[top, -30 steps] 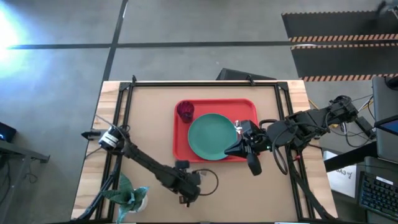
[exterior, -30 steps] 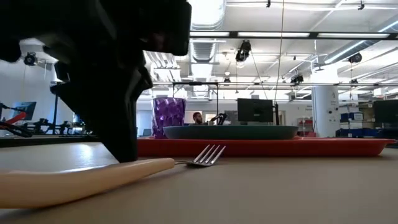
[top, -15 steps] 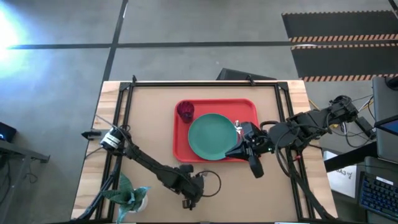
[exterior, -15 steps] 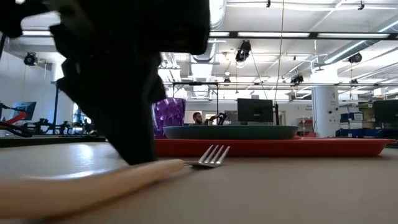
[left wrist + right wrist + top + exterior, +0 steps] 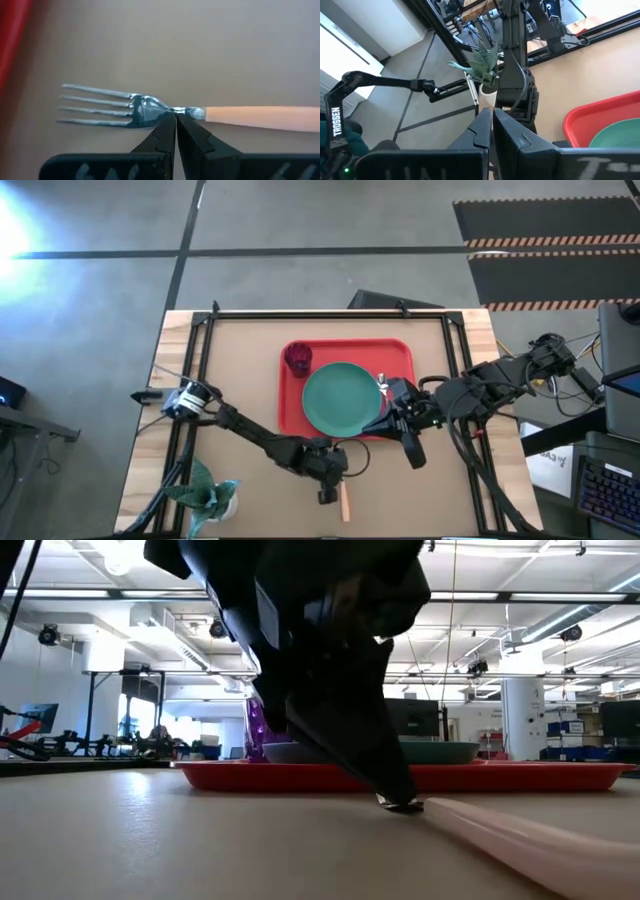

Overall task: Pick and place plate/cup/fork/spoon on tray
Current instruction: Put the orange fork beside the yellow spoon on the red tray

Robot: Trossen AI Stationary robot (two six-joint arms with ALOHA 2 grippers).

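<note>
The fork (image 5: 150, 111), with silver tines and an orange handle (image 5: 345, 503), lies flat on the table near its front edge, in front of the red tray (image 5: 400, 350). My left gripper (image 5: 175, 116) is shut, its tips on the fork. The teal plate (image 5: 340, 400) and the purple cup (image 5: 298, 358) stand on the tray. A slim pale piece (image 5: 381, 381) right of the plate may be the spoon. My right gripper (image 5: 410, 452) hangs shut above the tray's near right corner. My left gripper touches the fork's metal neck (image 5: 187, 112), between tines and handle, with its shut fingertips (image 5: 398, 798). The fingers slant down from the table's far left and lie across the fork. The fork lies flat on the table, handle toward the near edge.
A potted pale green plant (image 5: 210, 495) stands at the table's near left corner. A black frame (image 5: 200, 340) runs along the table's edges. Bare tabletop lies left of the tray and along the near edge.
My left gripper has swept along the near edge toward the table's right and tipped, staying shut. The fork has slid with it and turned about: its handle, earlier at the low view's left, now lies at its right.
</note>
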